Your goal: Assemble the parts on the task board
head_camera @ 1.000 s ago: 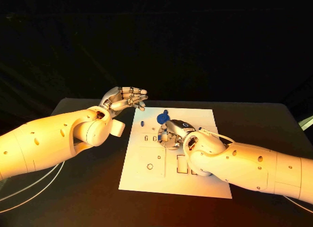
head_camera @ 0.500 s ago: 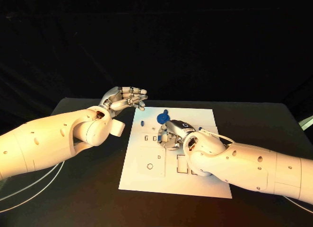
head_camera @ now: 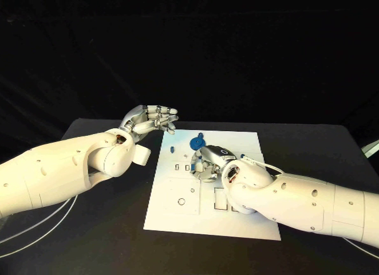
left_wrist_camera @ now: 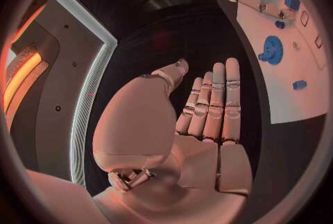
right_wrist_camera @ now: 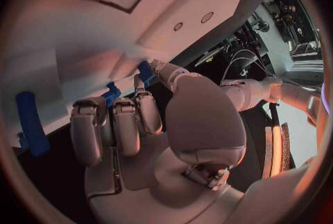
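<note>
You see the white task board point(head_camera: 213, 215) lying in the middle of the black table point(head_camera: 322, 149). Your right hand point(head_camera: 208, 162) hovers over the board's middle, fingers curled down. In the right wrist view these fingers point(right_wrist_camera: 114, 124) bend toward the white surface with small blue parts point(right_wrist_camera: 111, 93) at their tips, but I cannot tell if they really pinch one. A round blue part point(head_camera: 196, 142) stands on the board toward the far edge of the table, just beyond this hand. A smaller blue part point(head_camera: 172, 150) lies beside it. Your left hand point(head_camera: 150, 119) hangs above the board's far left corner, holding nothing; its fingers point(left_wrist_camera: 215, 104) are straight and close together. No writing can be read on the board.
</note>
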`<action>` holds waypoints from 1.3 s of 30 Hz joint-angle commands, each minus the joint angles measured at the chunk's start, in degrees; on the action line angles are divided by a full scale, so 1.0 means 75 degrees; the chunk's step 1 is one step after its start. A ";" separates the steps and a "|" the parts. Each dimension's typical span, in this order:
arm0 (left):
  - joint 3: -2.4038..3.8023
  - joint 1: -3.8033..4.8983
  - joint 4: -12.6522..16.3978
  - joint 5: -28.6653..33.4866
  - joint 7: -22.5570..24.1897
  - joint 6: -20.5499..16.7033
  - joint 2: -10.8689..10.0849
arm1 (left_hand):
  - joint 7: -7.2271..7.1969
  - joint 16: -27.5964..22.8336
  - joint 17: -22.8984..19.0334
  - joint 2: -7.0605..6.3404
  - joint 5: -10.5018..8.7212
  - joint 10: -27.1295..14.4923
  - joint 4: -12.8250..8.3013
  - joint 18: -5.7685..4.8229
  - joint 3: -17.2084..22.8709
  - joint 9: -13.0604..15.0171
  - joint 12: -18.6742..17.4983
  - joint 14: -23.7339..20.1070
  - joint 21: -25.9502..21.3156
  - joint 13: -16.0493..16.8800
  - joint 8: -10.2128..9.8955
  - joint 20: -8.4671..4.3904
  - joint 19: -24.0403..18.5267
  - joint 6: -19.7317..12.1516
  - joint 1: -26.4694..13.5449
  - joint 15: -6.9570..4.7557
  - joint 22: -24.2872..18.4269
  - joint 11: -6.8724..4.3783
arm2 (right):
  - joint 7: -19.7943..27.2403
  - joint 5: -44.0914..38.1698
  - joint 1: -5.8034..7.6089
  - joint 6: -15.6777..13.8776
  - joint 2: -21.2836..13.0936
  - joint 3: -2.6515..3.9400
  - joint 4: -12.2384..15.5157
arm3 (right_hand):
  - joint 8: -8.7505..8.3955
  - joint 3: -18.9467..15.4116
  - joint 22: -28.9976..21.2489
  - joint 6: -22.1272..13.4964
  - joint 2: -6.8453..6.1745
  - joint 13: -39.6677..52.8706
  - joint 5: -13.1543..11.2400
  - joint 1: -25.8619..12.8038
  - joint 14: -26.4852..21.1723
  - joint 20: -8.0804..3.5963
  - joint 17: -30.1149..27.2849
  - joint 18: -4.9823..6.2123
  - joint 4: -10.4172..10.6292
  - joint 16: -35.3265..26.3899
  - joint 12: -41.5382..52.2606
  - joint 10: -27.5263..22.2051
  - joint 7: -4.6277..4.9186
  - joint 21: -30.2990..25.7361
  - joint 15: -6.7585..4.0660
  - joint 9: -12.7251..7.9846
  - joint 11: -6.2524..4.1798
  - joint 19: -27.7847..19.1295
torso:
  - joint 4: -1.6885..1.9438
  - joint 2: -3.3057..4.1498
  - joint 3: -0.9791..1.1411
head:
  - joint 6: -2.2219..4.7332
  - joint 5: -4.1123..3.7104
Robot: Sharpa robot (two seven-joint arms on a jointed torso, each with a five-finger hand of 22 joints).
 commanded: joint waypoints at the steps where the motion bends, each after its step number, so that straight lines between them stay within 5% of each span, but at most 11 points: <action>1: 0.0005 0.0004 0.0015 0.0003 0.0004 0.0014 -0.0001 | 0.0160 0.0142 0.0131 0.0007 0.0167 -0.0061 -0.0098 0.0024 0.0247 0.0146 -0.0029 -0.0104 0.0167 0.0041 -0.0083 -0.0018 -0.0145 -0.0031 -0.0189 -0.0012 0.0120 -0.0013 | 0.0041 -0.0007 -0.0005 -0.0057 -0.0002 -0.0001 0.0017 | -0.0170 0.0137 0.2017 -0.0270 -0.0137 0.0384 -0.0045 -0.0243 0.0825 0.0038 0.2019 -0.0243 -0.0091 0.0081 -0.0174 -0.0405 0.0058 0.0076 0.0033 -0.0093 0.0064 0.0785 | -0.0001 0.0002 0.0003 | 0.0003 -0.0002; 9: 0.0004 0.0004 0.0005 0.0000 -0.0020 -0.0002 0.0001 | 0.0160 0.0148 0.0132 0.0005 0.0167 -0.0066 -0.0099 0.0024 0.0246 0.0146 -0.0031 -0.0104 0.0175 0.0040 -0.0087 -0.0016 -0.0153 -0.0037 -0.0192 -0.0012 0.0125 -0.0012 | 0.0117 0.0011 -0.0005 -0.0243 -0.0082 -0.0001 0.0145 | -0.0356 -0.0468 0.1982 -0.0492 -0.0314 0.0157 -0.0121 -0.0294 0.0808 0.0105 0.1955 -0.0230 0.0053 0.0053 -0.0388 -0.0642 0.0120 0.0025 0.0094 -0.0222 0.0131 0.0760 | 0.0004 0.0003 0.0008 | 0.0002 -0.0013; 15: 0.0004 0.0003 -0.0039 -0.0231 -0.0305 0.0039 0.0007 | 0.0188 0.0191 0.0144 -0.0001 0.0167 -0.0074 -0.0061 0.0025 0.0214 0.0145 -0.0026 -0.0075 0.0210 0.0043 -0.0106 -0.0007 -0.0169 -0.0064 -0.0260 -0.0004 0.0143 0.0001 | 0.0328 0.0067 0.0039 -0.0653 -0.0442 0.0023 0.0552 | -0.0580 -0.2171 0.1959 -0.0652 0.0038 0.0060 -0.0088 0.0508 0.0799 0.0157 0.1922 -0.0220 0.0607 0.0037 -0.0388 -0.0705 0.0186 -0.0015 0.0162 -0.0454 0.0214 0.0744 | -0.0021 -0.0023 0.0011 | 0.0023 -0.0012; 19: 0.0004 0.0004 -0.0077 -0.0767 -0.0889 0.0141 0.0017 | 0.0168 0.1128 0.0641 0.0013 0.0185 0.0312 0.0364 0.0045 -0.0053 0.0214 0.0487 0.0505 0.0610 0.0307 -0.0033 -0.0093 0.0178 -0.0147 -0.0809 -0.0132 0.0324 -0.0095 | 0.0662 0.0709 0.0212 -0.0864 -0.0800 0.0062 0.0872 | -0.0610 -0.2414 0.1914 -0.0647 0.0122 0.0044 0.0023 0.0765 0.0785 0.0173 0.1869 -0.0203 0.0865 0.0012 -0.0372 -0.0706 0.0210 -0.0083 0.0164 -0.0523 0.0210 0.0711 | -0.0045 -0.0049 0.0013 | 0.0066 -0.0032; 23: 0.0004 0.0007 -0.0175 -0.1555 -0.1823 0.0438 0.0089 | -0.0030 0.2921 0.1739 0.0180 0.0161 0.0523 0.1086 0.0044 -0.0421 0.0670 0.2199 0.1126 0.1526 0.1446 0.0749 -0.0326 0.0643 -0.0121 -0.1386 -0.0381 0.0822 -0.0344 | 0.1098 0.2301 0.0500 -0.0879 -0.1273 0.0097 0.1165 | -0.0554 -0.2505 0.1640 -0.0538 0.0146 0.0008 0.0386 0.0920 0.0732 0.0165 0.1679 -0.0096 0.1145 -0.0078 -0.0379 -0.0735 0.0186 -0.0497 0.0149 -0.0561 0.0192 0.0511 | -0.0081 -0.0108 0.0025 | 0.0062 -0.0020; 25: 0.0005 0.0009 -0.0240 -0.2104 -0.2364 0.0785 0.0135 | -0.0164 0.4676 0.3433 0.0275 0.0141 0.0172 0.1267 -0.0065 -0.0490 0.1104 0.3787 0.2167 0.2337 0.2590 0.1451 -0.0426 0.1048 -0.0109 -0.1378 -0.0505 0.1675 -0.0454 | 0.1263 0.3162 0.0644 -0.0799 -0.1493 0.0108 0.1269 | -0.0486 -0.2472 0.1584 -0.0464 0.0170 -0.0009 0.0461 0.0968 0.0717 0.0151 0.1626 -0.0075 0.1200 -0.0106 -0.0388 -0.0757 0.0162 -0.0583 0.0130 -0.0554 0.0171 0.0471 | -0.0092 -0.0140 0.0027 | 0.0056 -0.0007; 27: 0.0006 0.0013 -0.0289 -0.2589 -0.2799 0.1084 0.0174 | -0.0191 0.5315 0.4144 0.0392 0.0174 0.0034 0.1366 -0.0140 -0.0469 0.1295 0.4465 0.2619 0.2753 0.3064 0.1768 -0.0469 0.1346 -0.0075 -0.1398 -0.0537 0.2248 -0.0528 | 0.1366 0.3741 0.0757 -0.0730 -0.1657 0.0114 0.1338 | -0.0402 -0.2432 0.1556 -0.0390 0.0184 -0.0020 0.0519 0.1001 0.0715 0.0134 0.1618 -0.0065 0.1235 -0.0111 -0.0391 -0.0772 0.0136 -0.0628 0.0110 -0.0537 0.0148 0.0451 | -0.0104 -0.0159 0.0030 | 0.0055 0.0002; 29: 0.0008 0.0029 -0.0386 -0.3371 -0.3510 0.1569 0.0273 | -0.0425 0.6534 0.5616 0.0423 0.0150 -0.0229 0.1532 -0.0381 -0.0492 0.1950 0.6295 0.3640 0.3814 0.4297 0.2732 -0.0654 0.2250 -0.0044 -0.1474 -0.0735 0.3769 -0.0778 | 0.1482 0.4444 0.0934 -0.0629 -0.1938 0.0126 0.1451 | -0.0278 -0.2377 0.1554 -0.0298 0.0190 -0.0008 0.0582 0.1025 0.0717 0.0110 0.1624 -0.0065 0.1268 -0.0110 -0.0368 -0.0761 0.0101 -0.0633 0.0084 -0.0505 0.0117 0.0452 | -0.0120 -0.0206 0.0035 | 0.0024 0.0016; 31: 0.0009 0.0044 -0.0457 -0.3863 -0.3980 0.1818 0.0362 | -0.0486 0.6701 0.5865 0.0426 0.0163 -0.0208 0.1537 -0.0442 -0.0475 0.2080 0.6629 0.3796 0.4019 0.4569 0.2914 -0.0677 0.2443 -0.0051 -0.1465 -0.0775 0.4106 -0.0788 | 0.1526 0.4774 0.1056 -0.0585 -0.2133 0.0138 0.1522 | -0.0218 -0.2358 0.1557 -0.0263 0.0187 -0.0004 0.0587 0.1019 0.0717 0.0098 0.1624 -0.0066 0.1291 -0.0111 -0.0358 -0.0756 0.0086 -0.0631 0.0072 -0.0490 0.0103 0.0455 | -0.0123 -0.0227 0.0037 | 0.0012 0.0014; 33: 0.0010 0.0060 -0.0524 -0.4274 -0.4430 0.2062 0.0464 | -0.0671 0.7128 0.6551 0.0452 0.0172 0.0530 0.1552 -0.0563 -0.0439 0.2471 0.7922 0.4226 0.4462 0.5986 0.3447 -0.0801 0.2879 0.0031 -0.1541 -0.0922 0.4817 -0.0951 | 0.1541 0.4993 0.1159 -0.0552 -0.2306 0.0150 0.1578 | -0.0201 -0.2352 0.1560 -0.0256 0.0188 0.0001 0.0588 0.1017 0.0717 0.0094 0.1622 -0.0067 0.1299 -0.0112 -0.0351 -0.0750 0.0081 -0.0627 0.0068 -0.0485 0.0099 0.0458 | -0.0137 -0.0253 0.0050 | 0.0001 0.0021; 39: 0.0011 0.0117 -0.0764 -0.5174 -0.5597 0.2711 0.0851 | -0.0850 0.7376 0.7014 0.0489 0.0172 0.1068 0.1542 -0.0667 -0.0191 0.2908 0.8689 0.4482 0.4790 0.6908 0.3940 -0.0936 0.3220 0.0060 -0.1473 -0.1067 0.5389 -0.1114 | 0.1513 0.5297 0.1356 -0.0477 -0.2643 0.0171 0.1600 | -0.0172 -0.2336 0.1561 -0.0245 0.0194 -0.0006 0.0594 0.1017 0.0718 0.0088 0.1626 -0.0068 0.1309 -0.0111 -0.0354 -0.0754 0.0074 -0.0625 0.0061 -0.0478 0.0093 0.0459 | -0.0168 -0.0294 0.0080 | -0.0041 0.0060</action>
